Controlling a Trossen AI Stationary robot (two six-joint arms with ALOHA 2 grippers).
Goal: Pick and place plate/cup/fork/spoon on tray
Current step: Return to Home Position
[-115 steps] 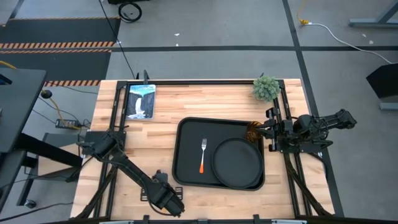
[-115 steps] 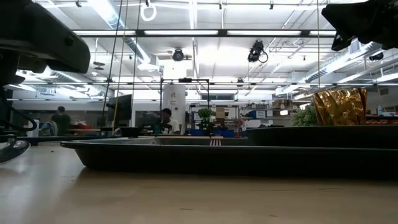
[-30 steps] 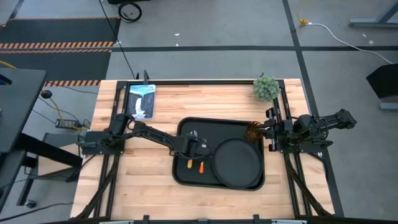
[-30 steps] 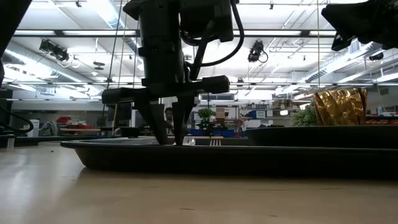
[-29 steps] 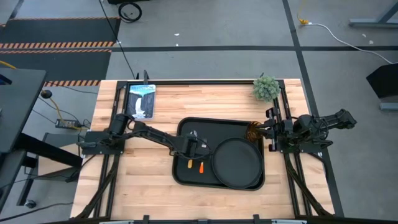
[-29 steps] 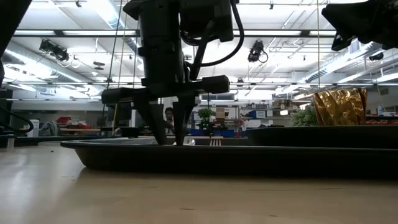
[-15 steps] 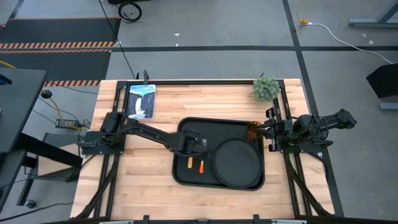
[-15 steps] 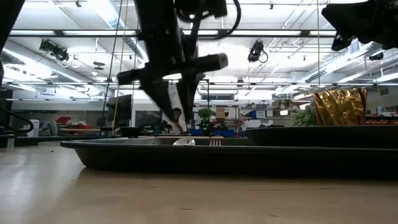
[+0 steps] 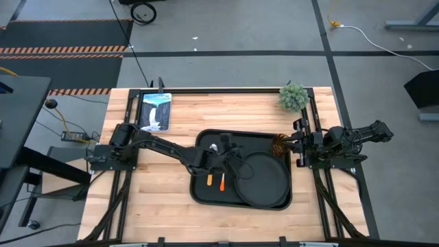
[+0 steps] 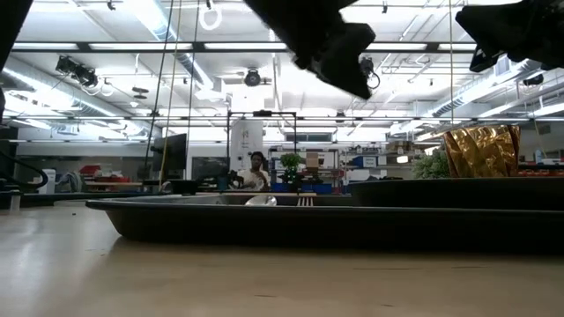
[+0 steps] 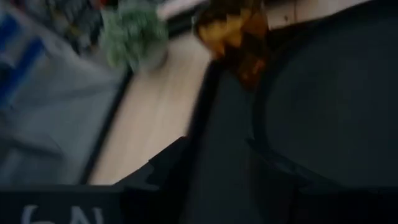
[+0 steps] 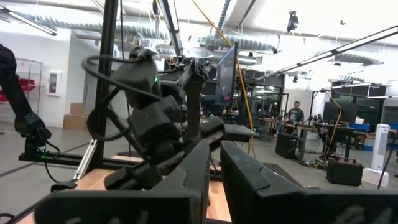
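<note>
The black tray (image 9: 200, 192) lies mid-table. On it the round black plate (image 9: 262, 181) fills the right half. The amber cup (image 9: 278, 145) stands at the tray's far right corner. The fork's orange handle (image 9: 221, 182) and the spoon (image 9: 210, 178) lie side by side on the tray's left half, and the spoon's bowl (image 9: 213, 147) points to the far edge. My left gripper (image 9: 233, 152) hangs open and empty above the tray, between the cutlery and the plate, and hides the fork's tines. My right gripper (image 9: 300, 146) waits shut at the table's right edge, beside the cup.
A small green plant (image 9: 293, 97) stands at the far right corner of the table. A picture card (image 9: 155, 111) lies at the far left. Bare wood shows left of the tray and along the near edge. A person (image 10: 256, 172) is in the room behind.
My left gripper has risen from the tray's left half, where its fingers pointed down beside the spoon, and has swung up and toward the plate, tipping as it went. The spoon and fork lie still on the tray.
</note>
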